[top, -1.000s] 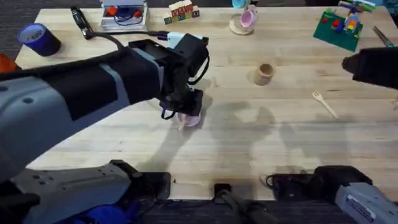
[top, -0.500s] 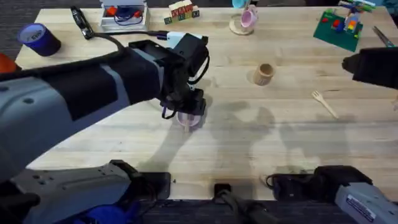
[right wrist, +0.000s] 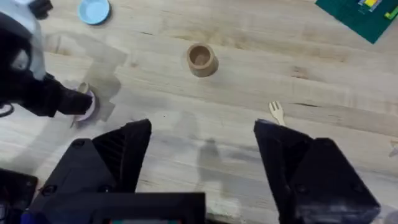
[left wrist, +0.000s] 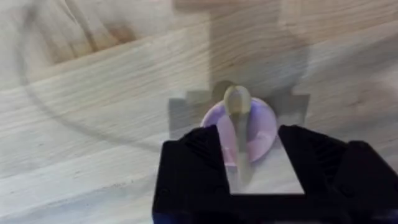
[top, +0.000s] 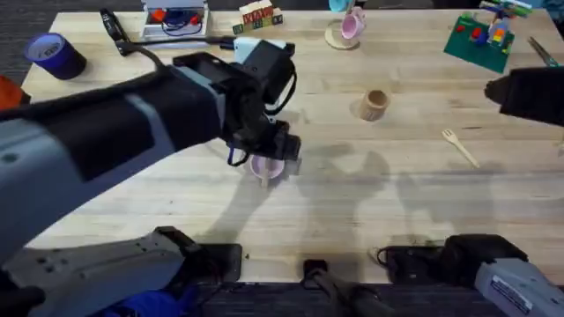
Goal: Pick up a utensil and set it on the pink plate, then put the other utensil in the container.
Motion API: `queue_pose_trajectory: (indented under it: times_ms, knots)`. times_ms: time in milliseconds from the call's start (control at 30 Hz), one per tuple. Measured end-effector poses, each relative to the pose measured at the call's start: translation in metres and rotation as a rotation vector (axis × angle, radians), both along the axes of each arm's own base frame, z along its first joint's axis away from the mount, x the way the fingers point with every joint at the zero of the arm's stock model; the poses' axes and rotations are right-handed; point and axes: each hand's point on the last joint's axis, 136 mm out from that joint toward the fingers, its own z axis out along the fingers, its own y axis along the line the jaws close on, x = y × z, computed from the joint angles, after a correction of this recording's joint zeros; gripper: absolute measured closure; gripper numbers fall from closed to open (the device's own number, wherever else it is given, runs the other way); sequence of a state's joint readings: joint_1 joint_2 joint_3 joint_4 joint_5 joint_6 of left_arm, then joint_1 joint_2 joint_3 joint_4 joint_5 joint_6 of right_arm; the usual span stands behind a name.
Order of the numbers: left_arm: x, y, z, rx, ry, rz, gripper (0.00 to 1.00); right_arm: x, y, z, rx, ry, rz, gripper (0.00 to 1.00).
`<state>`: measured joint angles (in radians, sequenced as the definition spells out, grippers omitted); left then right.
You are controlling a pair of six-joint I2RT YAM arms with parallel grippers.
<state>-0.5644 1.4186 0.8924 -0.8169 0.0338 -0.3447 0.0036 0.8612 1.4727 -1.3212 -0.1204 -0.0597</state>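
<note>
Looking down my left wrist view, I see the left end effector (left wrist: pixel 252 168) spread open over the pink plate (left wrist: pixel 261 127), the spoon (left wrist: pixel 238 115) lying across it, unheld. Centre-left overhead, that plate (top: pixel 268 168) sits on the worktop (top: pixel 176 202). My right end effector (right wrist: pixel 202 162) gapes wide, holding nothing. Farther right lies the fork (top: pixel 459 145); short of it, the cup (top: pixel 374 104).
</note>
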Motion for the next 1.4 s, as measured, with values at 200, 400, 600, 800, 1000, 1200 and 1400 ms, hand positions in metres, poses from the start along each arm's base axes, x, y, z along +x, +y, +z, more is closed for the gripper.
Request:
queue_pose_trajectory:
  times_ms: [200, 400, 600, 800, 1000, 1200, 1400]
  knots:
    - [0.005, -0.004, 0.034, -0.04, -0.075, -0.026, 0.203, 0.0, 0.0, 0.0, 0.0, 0.0, 0.0, 0.006]
    - [-0.003, -0.002, 0.06, -0.063, -0.108, -0.083, 0.028, 0.0, 0.0, 0.0, 0.0, 0.0, 0.0, 0.005]
    - [0.001, -0.006, 0.098, -0.123, -0.211, -0.1, 0.006, 0.0, 0.0, 0.0, 0.0, 0.0, 0.0, 0.005]
    - [0.003, -0.007, 0.151, -0.208, -0.365, -0.105, 0.006, 0.0, 0.0, 0.0, 0.0, 0.0, 0.0, 0.005]
    - [-0.003, -0.003, 0.185, -0.27, -0.475, -0.104, 0.006, 0.0, 0.0, 0.0, 0.0, 0.0, 0.0, 0.005]
    - [-0.008, 0.0, 0.198, -0.294, -0.519, -0.103, 0.006, 0.0, 0.0, 0.0, 0.0, 0.0, 0.0, 0.005]
    - [-0.016, 0.005, 0.191, -0.273, -0.481, -0.105, 0.006, 0.0, 0.0, 0.0, 0.0, 0.0, 0.0, 0.006]
